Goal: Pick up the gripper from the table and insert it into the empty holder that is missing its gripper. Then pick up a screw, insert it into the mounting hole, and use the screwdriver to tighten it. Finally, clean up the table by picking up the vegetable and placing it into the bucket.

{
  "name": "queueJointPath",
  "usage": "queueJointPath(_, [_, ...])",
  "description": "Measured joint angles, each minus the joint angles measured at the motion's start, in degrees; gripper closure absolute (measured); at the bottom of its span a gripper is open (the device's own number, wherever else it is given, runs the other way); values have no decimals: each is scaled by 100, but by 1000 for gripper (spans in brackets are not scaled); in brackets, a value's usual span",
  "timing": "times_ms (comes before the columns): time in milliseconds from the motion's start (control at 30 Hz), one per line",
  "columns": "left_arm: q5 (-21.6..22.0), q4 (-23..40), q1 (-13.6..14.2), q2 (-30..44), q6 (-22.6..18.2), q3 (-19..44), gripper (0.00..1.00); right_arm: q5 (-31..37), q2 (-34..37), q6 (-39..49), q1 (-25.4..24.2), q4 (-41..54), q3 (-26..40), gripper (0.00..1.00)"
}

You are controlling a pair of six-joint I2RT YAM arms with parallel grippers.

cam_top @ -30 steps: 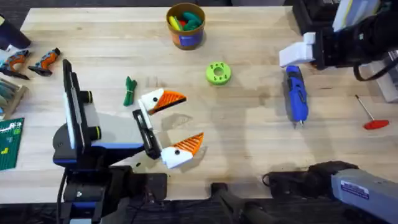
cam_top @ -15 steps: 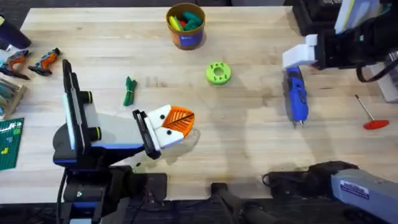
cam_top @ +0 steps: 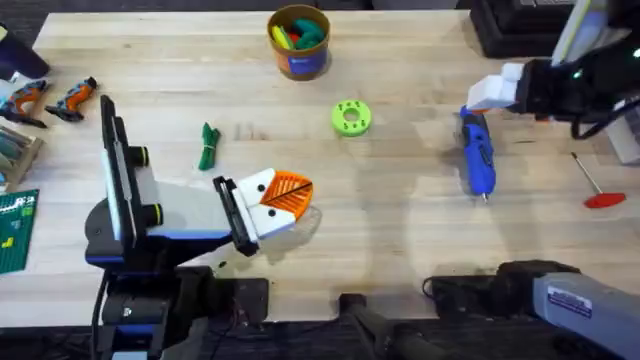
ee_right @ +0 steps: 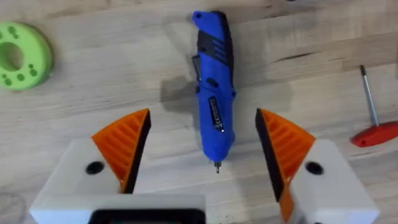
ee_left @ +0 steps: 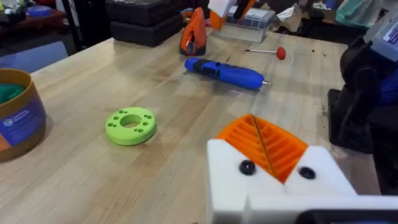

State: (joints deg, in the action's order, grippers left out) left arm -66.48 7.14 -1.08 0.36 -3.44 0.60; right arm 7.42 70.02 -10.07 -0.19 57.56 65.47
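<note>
The screwdriver [cam_top: 476,156] lies flat on the table [cam_top: 400,250] in the right part of the overhead frame, its metal tip pointing toward the lower edge. It looks like a rigid, smooth plastic barrel, fat and round, probably with some heft from its motor and likely to roll or slip if pinched off-centre. The safest hold would be across the thick middle of the body, where the ribbed pads can bite on both flanks.

The right gripper [ee_right: 205,149] hangs directly over it with fingers spread wide, one orange pad [ee_right: 127,140] on each side of the blue barrel [ee_right: 212,106] and neither touching it. In the overhead view this arm reaches in from the upper right, its white mount [cam_top: 497,90] just above the tool's rear end. A thin red-handled tool [cam_top: 596,185] lies near the right edge.

The left gripper [cam_top: 282,195] sits in the lower middle, clenched with its orange pads pressed together and nothing visible between them; its arm extends from the lower left, low over the table.

The vegetable [cam_top: 208,146] lies on the wood left of centre, apart from both arms. The bucket [cam_top: 298,42] stands at the top centre, already holding colourful toys. A lime-green disc [cam_top: 350,117] rests between bucket and screwdriver.
</note>
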Motion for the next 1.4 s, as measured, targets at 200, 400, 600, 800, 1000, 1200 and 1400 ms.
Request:
queueJointPath(200, [0,1,0,0,0,0,996,0,251,27,-84,-324,-264,11])
queueJointPath(400, [0,1,0,0,0,0,996,0,896,158,-84,-461,-264,10])
queueJointPath(600, [0,-1,0,0,0,0,996,-2,1410,272,-84,-466,-264,10])
queueJointPath(800, [0,1,0,0,0,0,996,-1,1863,330,-213,-683,-266,11])
queueJointPath(1000, [0,1,0,0,0,0,996,-2,2438,485,-552,-961,-267,13])
queueJointPath(1200, [0,-1,0,0,0,0,996,-266,2647,1085,-646,-1289,-273,69])
queueJointPath(1400, [0,0,0,0,0,0,996,-383,2649,1475,-646,-1413,-273,60])
